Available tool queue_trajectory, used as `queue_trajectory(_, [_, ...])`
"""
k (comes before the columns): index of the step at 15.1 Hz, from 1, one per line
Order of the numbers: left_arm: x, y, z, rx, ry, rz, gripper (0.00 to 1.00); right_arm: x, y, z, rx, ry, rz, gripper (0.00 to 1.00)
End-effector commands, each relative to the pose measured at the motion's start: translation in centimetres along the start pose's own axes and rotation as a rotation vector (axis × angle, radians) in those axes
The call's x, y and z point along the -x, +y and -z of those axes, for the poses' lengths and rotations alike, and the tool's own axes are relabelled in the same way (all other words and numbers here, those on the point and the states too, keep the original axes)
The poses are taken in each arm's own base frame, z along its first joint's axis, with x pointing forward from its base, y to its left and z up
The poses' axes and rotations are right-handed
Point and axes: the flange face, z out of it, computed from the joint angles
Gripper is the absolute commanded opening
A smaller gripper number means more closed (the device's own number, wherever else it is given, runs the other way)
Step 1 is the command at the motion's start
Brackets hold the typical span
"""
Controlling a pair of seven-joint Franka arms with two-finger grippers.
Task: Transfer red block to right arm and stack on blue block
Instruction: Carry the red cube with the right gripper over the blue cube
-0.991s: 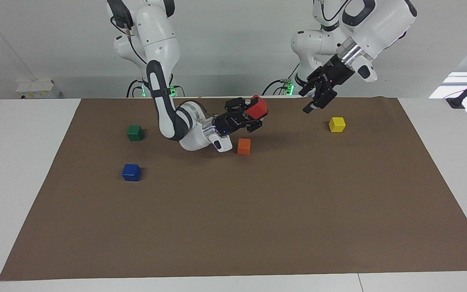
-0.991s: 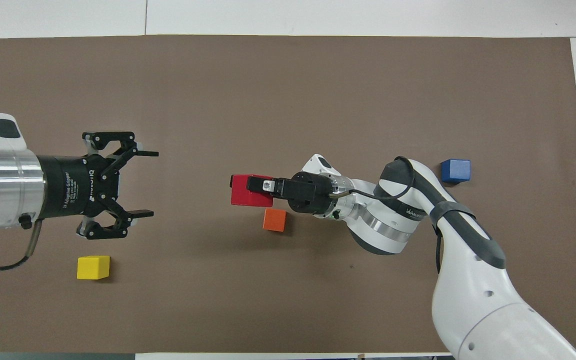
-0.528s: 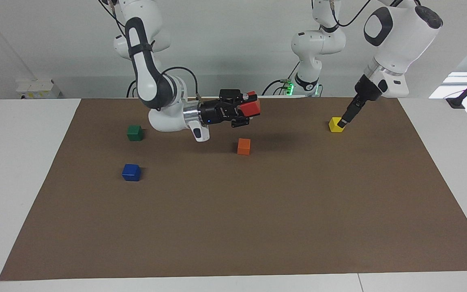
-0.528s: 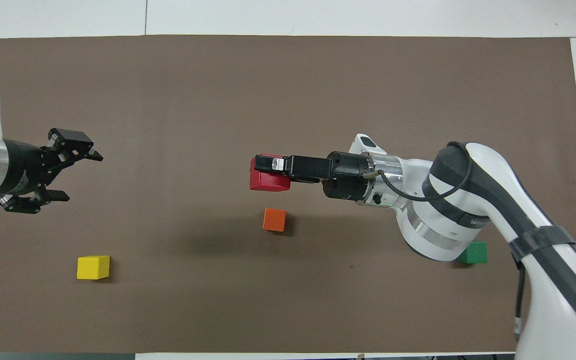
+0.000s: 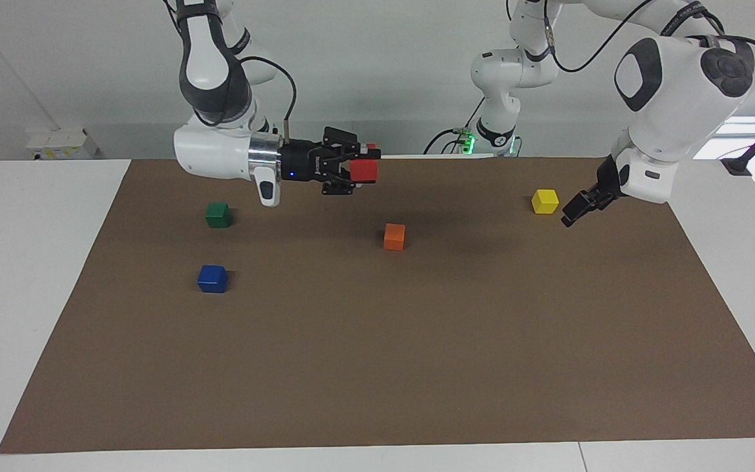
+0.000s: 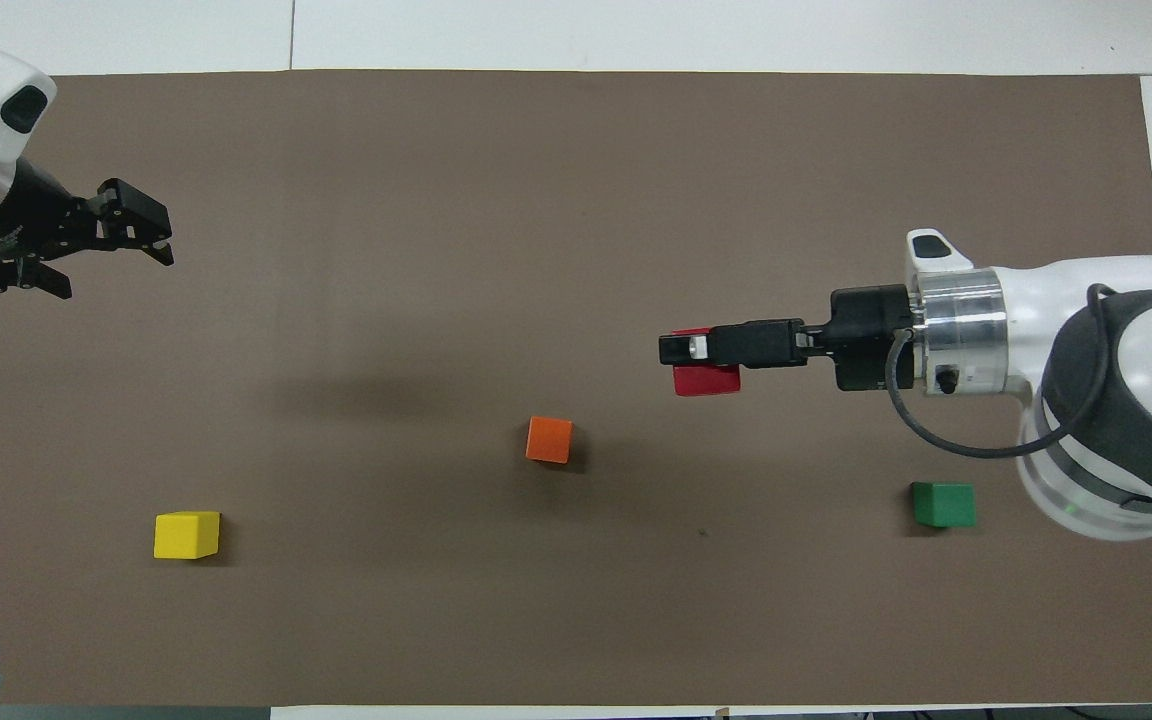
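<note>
Right end effector (image 5: 359,170) clamped on red block (image 5: 363,171), airborne; left end effector (image 5: 577,208) spread, empty. Risk: tilted placement toppling off blue block (image 5: 212,278).

The red block (image 5: 363,171), a small bright red cube, is hanging level in the air over the brown mat (image 5: 377,367), pinched between the fingertips of the right gripper (image 5: 359,164), whose white arm is reaching in horizontally. The blue block (image 5: 212,278), a small dark blue cube, is sitting flat on the mat near the edge at the right arm's end, apart from everything.
</note>
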Motion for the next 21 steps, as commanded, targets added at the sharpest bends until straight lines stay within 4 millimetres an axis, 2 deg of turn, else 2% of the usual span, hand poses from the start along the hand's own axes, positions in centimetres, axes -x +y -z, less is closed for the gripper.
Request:
queue_trajectory(1, [0.5, -0.4, 0.5, -0.062, -0.008, -0.077, 1.0, -0.2, -0.2, 3.4, 0.26, -0.034, 0.002, 0.0])
queue_trajectory(3, [1.5, -0.7, -0.1, -0.065, -0.012, -0.076, 1.0, -0.2, 1.2, 5.1, 0.438, -0.063, 0.02, 0.0])
queue_trajectory(4, [1.5, -0.3, -0.8, -0.064, -0.003, -0.081, 1.0, -0.3, 2.1, 6.1, 0.509, -0.071, 0.026, 0.0])
queue_trajectory(7, [3.9, 1.0, -2.3, -0.074, 0.003, -0.108, 1.0, -0.2, 4.8, 8.5, 0.755, -0.107, 0.014, 0.0])
queue_trajectory(8, [4.2, 1.4, -2.4, -0.062, 0.055, -0.123, 1.0, -0.1, 5.7, 9.1, 0.823, -0.118, 0.007, 0.0])
queue_trajectory(9, [4.9, 1.2, -1.9, -0.043, 0.097, -0.12, 1.0, 0.0, 6.8, 9.7, 0.872, -0.126, -0.019, 0.0])
queue_trajectory(12, [7.5, 1.1, -2.4, -0.045, 0.09, -0.128, 1.0, 0.1, 11.5, 12.0, 0.953, -0.149, -0.099, 0.0])
queue_trajectory(15, [7.2, 0.3, -2.3, 0.001, 0.075, -0.106, 1.0, -0.4, 15.5, 12.4, 1.032, -0.138, -0.118, 0.0])
queue_trajectory(16, [7.4, 0.3, -2.3, -0.001, 0.067, -0.108, 1.0, -0.2, 16.7, 11.9, 1.04, -0.135, -0.122, 0.0])
queue_trajectory(19, [6.5, -0.3, -2.0, 0.027, 0.085, -0.114, 1.0, -0.8, 19.2, 10.7, 1.074, -0.107, -0.123, 0.0])
queue_trajectory(21, [6.2, -1.1, -1.5, 0.064, 0.071, -0.209, 1.0, -1.4, 20.0, 9.8, 1.119, -0.068, -0.143, 0.0])
